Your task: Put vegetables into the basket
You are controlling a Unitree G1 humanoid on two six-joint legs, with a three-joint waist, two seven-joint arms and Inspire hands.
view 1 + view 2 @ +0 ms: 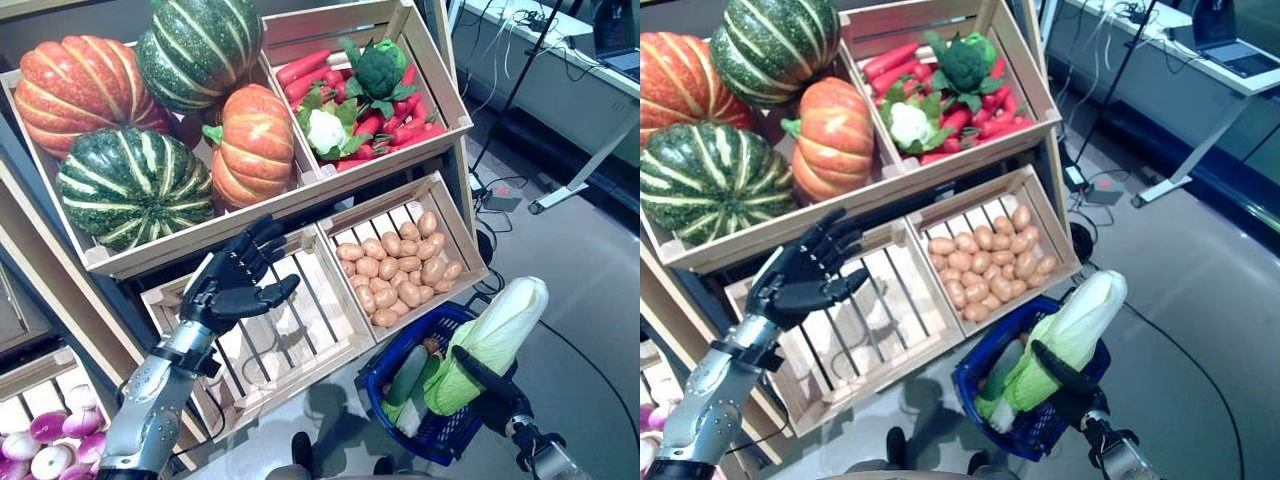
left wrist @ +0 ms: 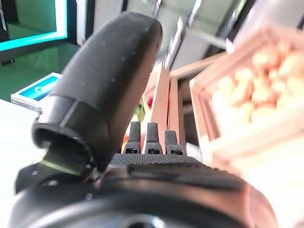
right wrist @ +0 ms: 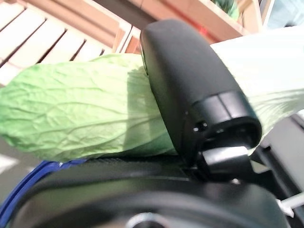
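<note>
My right hand [image 1: 492, 392] is shut on a long pale green napa cabbage [image 1: 496, 335] and holds it over the blue plastic basket [image 1: 384, 372] on the floor; the leafy end points down into the basket. In the right wrist view my thumb [image 3: 190, 90] lies across the cabbage [image 3: 71, 114]. A dark green cucumber [image 1: 407, 375] and a small orange-brown piece lie in the basket. My left hand [image 1: 232, 283] is open with straight fingers, raised in front of the empty slatted crate [image 1: 285, 330] of the wooden stand.
The wooden stand holds crates of pumpkins [image 1: 140, 120], red and green vegetables and potatoes [image 1: 400, 270]. The potato crate's corner is just left of the basket. A white desk [image 1: 560, 80] stands at the far right over grey floor.
</note>
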